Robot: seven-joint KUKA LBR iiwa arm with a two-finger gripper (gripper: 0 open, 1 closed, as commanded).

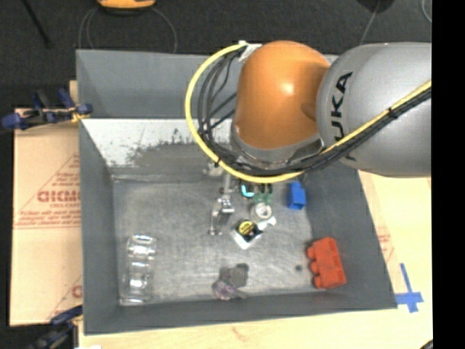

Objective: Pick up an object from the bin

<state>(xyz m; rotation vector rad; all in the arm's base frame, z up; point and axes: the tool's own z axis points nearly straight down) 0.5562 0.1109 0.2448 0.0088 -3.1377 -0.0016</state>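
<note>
Camera view looks down on the grey bin point(96, 217), where the arm point(378, 115) comes in from the right and its orange cover point(280, 97) hangs over the back half of the floor. Below the cover, the metal jaws reach down near the middle of the bin floor, over bare metal. How far apart they stand cannot be told from this angle, and nothing shows between them. Just to their right lies a little cluster: a small white piece with yellow and black point(249, 230) is nearest, a white round piece point(262, 211) is just above it, and a teal piece point(253, 190) is half tucked under the cover. A blue block point(295, 195) sits just right of that cluster. A red brick point(325, 262) lies well apart, towards the front right corner. A purple-grey lump point(231, 282) rests near the front wall, below the jaws and apart from them. A clear plastic piece point(138, 268) lies in the front left corner.
</note>
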